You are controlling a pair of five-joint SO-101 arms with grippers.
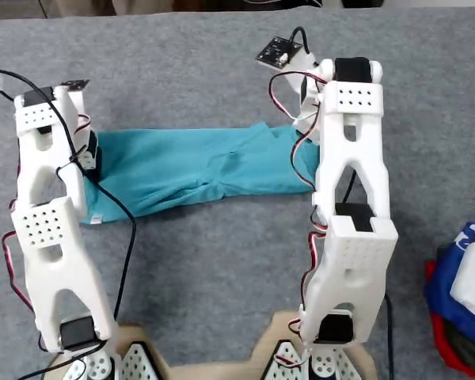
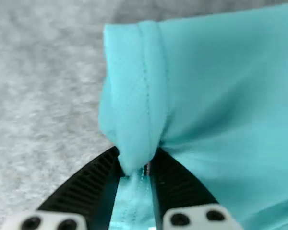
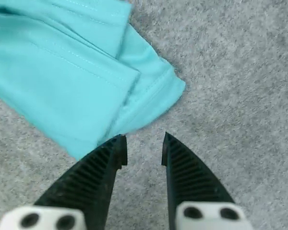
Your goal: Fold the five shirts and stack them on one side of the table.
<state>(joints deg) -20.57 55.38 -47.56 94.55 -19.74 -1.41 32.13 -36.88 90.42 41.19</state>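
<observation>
The teal shirt (image 1: 198, 166) is thin smooth knit cloth w/ faint sheen, stitched hems. Grey tabletop (image 1: 222, 269): felt-like, matt, fuzzy. Both arms (image 1: 352, 198): white matt plastic, perforated. On left end effector (image 2: 134, 163) & right end effector (image 3: 144, 143), black ribbed matt plastic. Near edge, bases (image 1: 214, 372): pale bare wood. At right, shirt pile (image 1: 459, 293): soft cloth.

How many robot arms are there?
2. The left arm is at the left end of the teal shirt, left gripper shut on its hem. The right arm is at the other end, right gripper open just off the cloth. No others seem hidden.
</observation>
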